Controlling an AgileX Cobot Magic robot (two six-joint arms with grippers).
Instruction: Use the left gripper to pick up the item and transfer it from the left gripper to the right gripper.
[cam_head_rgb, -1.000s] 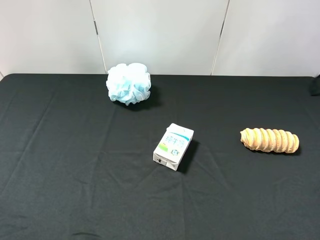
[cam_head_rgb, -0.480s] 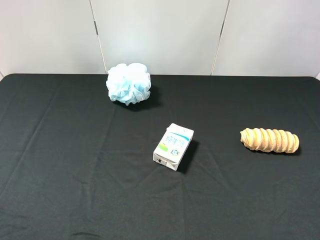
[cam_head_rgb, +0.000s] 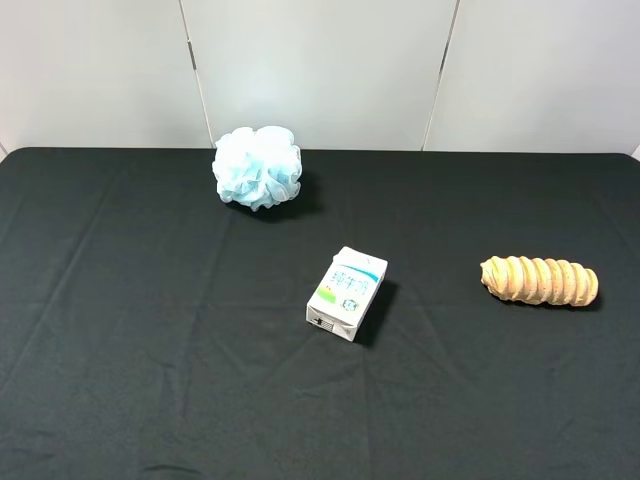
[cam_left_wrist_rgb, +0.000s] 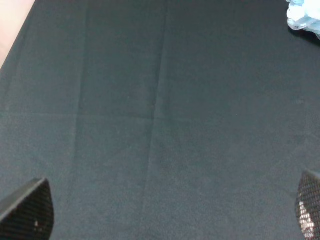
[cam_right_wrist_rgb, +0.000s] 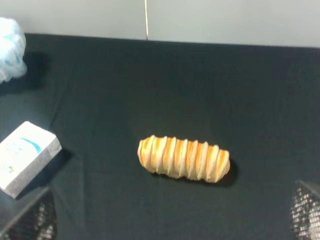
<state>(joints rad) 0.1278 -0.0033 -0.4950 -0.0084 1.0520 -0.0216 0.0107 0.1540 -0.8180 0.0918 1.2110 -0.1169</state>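
Note:
The item, a tan-orange ridged oblong, lies on the black cloth at the right of the exterior view. It also shows in the right wrist view, ahead of the right gripper, whose fingertips stand wide apart, open and empty. The left gripper is open and empty too, with its fingertips at the frame corners over bare cloth. The item is out of the left wrist view. Neither arm shows in the exterior view.
A pale blue bath puff sits at the back left of centre, and its edge shows in the left wrist view. A white carton with green-blue print lies mid-table. The black cloth covers the table to a white back wall.
A dark shape at the right edge of the exterior view one second ago has gone out of view. The item, carton and puff have not moved.

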